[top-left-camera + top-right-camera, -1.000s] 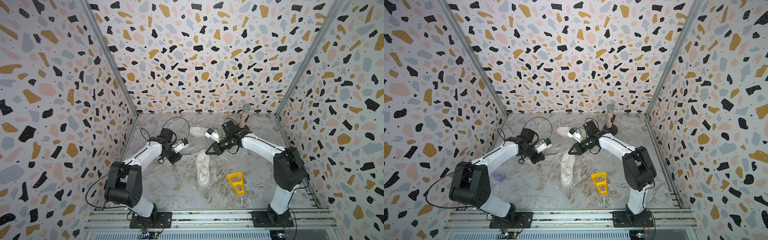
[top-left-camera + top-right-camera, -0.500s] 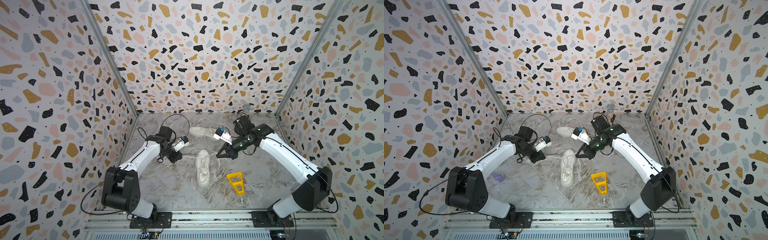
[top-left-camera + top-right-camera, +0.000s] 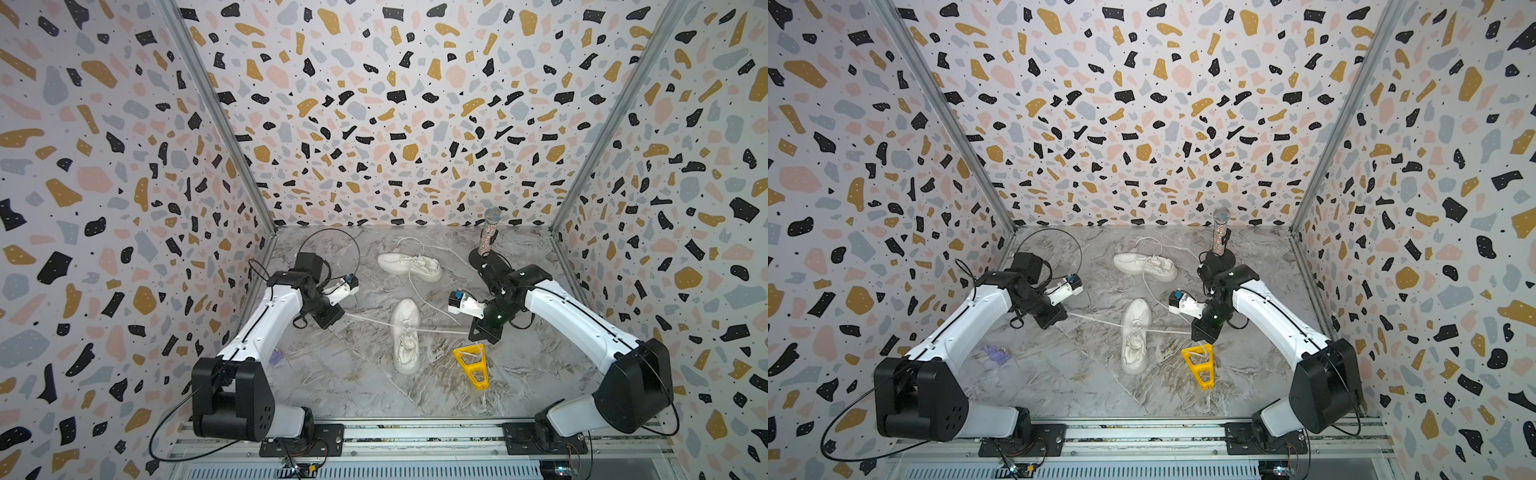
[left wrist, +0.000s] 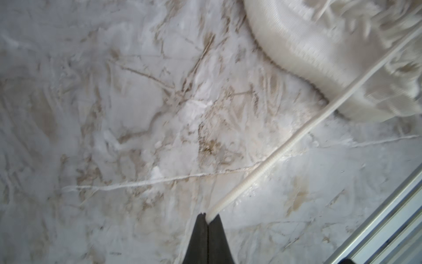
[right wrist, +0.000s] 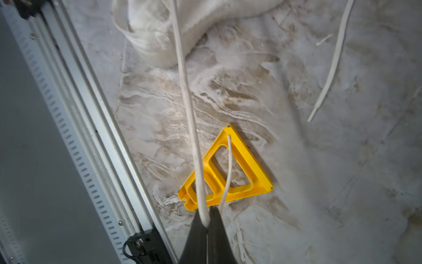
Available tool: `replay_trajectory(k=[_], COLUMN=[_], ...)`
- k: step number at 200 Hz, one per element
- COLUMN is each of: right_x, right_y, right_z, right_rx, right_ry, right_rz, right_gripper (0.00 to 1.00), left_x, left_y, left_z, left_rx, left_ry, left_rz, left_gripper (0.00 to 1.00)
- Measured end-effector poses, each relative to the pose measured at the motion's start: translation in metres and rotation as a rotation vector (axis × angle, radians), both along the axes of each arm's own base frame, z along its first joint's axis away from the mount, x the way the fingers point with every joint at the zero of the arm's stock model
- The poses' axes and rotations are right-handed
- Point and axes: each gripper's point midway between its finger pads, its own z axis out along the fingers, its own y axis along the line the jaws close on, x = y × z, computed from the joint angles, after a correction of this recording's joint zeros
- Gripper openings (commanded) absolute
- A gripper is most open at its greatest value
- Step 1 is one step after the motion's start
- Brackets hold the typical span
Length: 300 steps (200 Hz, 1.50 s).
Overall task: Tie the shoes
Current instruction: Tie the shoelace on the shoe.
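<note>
Wrist views: your left gripper (image 4: 207, 218) and right gripper (image 5: 207, 220) clamp laces (image 4: 274, 159); both wrist and top views show free table (image 3: 353, 390) along its front edge.

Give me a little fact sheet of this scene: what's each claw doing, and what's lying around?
Left gripper: shut on left white lace, pulled taut
Right gripper: shut on right white lace, drawn out sideways
Laces' owner: near all-white chunky-soled sneaker, between the arms
Far white sneaker: farther back, laces loose
Clutter: yellow triangular plastic frame; glittery microphone on black stand
Surface: marble-patterned table
</note>
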Motion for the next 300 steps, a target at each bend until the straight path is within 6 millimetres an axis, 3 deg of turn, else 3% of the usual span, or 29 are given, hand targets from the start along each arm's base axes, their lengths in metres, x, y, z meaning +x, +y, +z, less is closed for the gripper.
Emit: replay_trajectory(k=[25,59,102,131,165,200,220,239,260,280,300], right_x=[0.015,0.036,0.039,0.041,0.048,0.072,0.08,0.08,0.081,0.082,0.081], right_y=[-0.014,-0.024,-0.041,-0.038,-0.012,0.028,0.044,0.051,0.05,0.042,0.039], right_z=[-0.018,-0.039,-0.064,-0.07,-0.048,-0.008,0.005,0.001,-0.014,-0.03,-0.032], right_rx=[-0.075,-0.145,-0.22,-0.212,-0.089,0.084,0.157,0.184,0.157,0.101,0.073], right_ry=[-0.053,-0.104,-0.091,-0.073,-0.029,-0.03,-0.014,0.026,0.063,0.068,0.049], right_rz=[-0.014,-0.009,-0.002,-0.001,-0.013,-0.032,-0.046,-0.063,-0.082,-0.084,-0.055], right_gripper=[0.0,0.0,0.0,0.0,0.0,0.01,0.03,0.07,0.16,0.28,0.44], left_x=[0.0,-0.001,0.003,0.009,0.019,0.021,0.023,0.024,0.021,0.016,0.01], left_y=[0.032,0.057,0.069,0.068,0.043,-0.007,-0.029,-0.044,-0.055,-0.063,-0.068], left_z=[-0.011,-0.033,-0.048,-0.047,-0.019,0.031,0.06,0.081,0.09,0.097,0.107], left_rx=[0.061,0.108,0.147,0.134,0.003,-0.222,-0.358,-0.47,-0.541,-0.586,-0.615], left_ry=[0.032,0.108,0.138,0.136,0.097,0.051,0.027,0.027,0.049,0.066,0.067], left_rz=[0.04,0.068,0.07,0.077,0.094,0.086,0.086,0.09,0.087,0.078,0.064], left_gripper=[0.0,0.0,0.0,0.0,0.0,0.0,0.0,0.0,0.0,0.0,0.0])
